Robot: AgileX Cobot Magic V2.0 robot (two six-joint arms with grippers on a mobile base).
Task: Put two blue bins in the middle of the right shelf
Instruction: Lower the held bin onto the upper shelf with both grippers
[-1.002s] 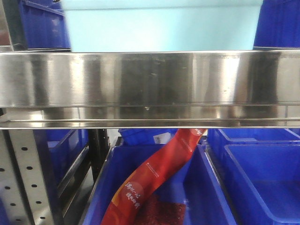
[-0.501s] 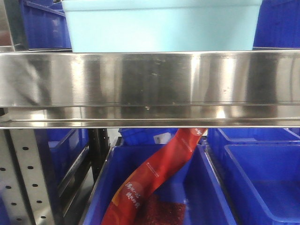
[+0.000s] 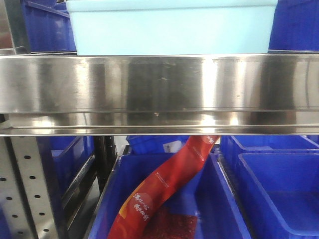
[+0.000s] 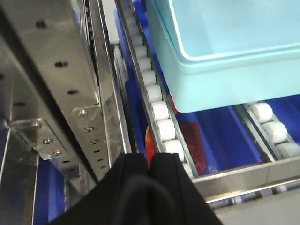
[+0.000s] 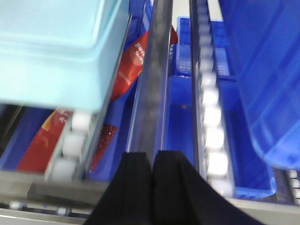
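— What is on the left side?

— A steel post (image 3: pixel 22 189) with holes, and dark blue crates (image 3: pixel 45 27) behind it. The left gripper (image 4: pixel 150 161) has its two black fingers pressed together, with nothing between them.

— And in the middle?

— A pale blue bin (image 3: pixel 172 27) sits on the roller rails (image 4: pixel 159 112) of the shelf, above the shiny steel beam (image 3: pixel 159 82). Under it, a red packet (image 3: pixel 164 189) leans in a dark blue crate (image 3: pixel 219 209).

— The right side?

— The right gripper (image 5: pixel 152 161) is also closed on nothing, just beside the bin's corner. Only one pale bin is visible.
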